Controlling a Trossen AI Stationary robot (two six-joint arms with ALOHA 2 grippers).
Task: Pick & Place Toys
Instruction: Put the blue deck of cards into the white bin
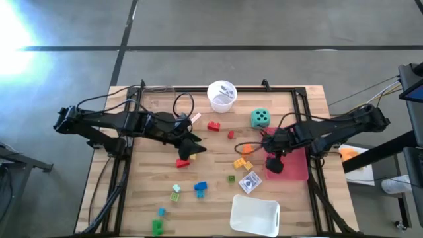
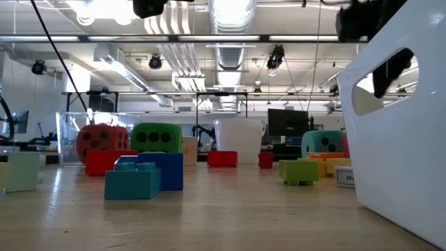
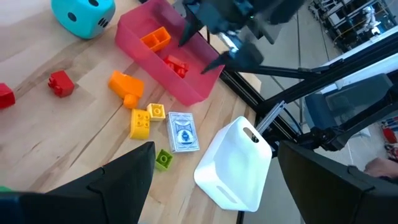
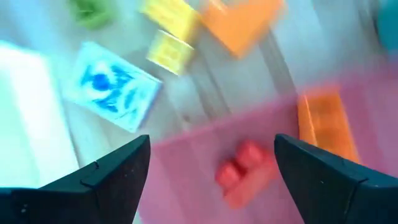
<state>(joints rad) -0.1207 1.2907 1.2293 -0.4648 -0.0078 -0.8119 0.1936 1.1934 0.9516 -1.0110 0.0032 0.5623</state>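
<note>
Early stage: only 2 bricks, 1 orange (image 3: pixel 155 39) and 1 red (image 3: pixel 177 65), lie in the pink bin (image 3: pixel 186 87), right pincer (image 4: pixel 211 180) open and empty above it, left pincer (image 3: pixel 214 177) open, empty, most bricks and dice scattered on the tabletop (image 1: pixel 211 172).

High cam straight down, low cam table-level, wrist cams close; both wrists sharing pink bin (image 3: pixel 163 57) w/ high.
</note>
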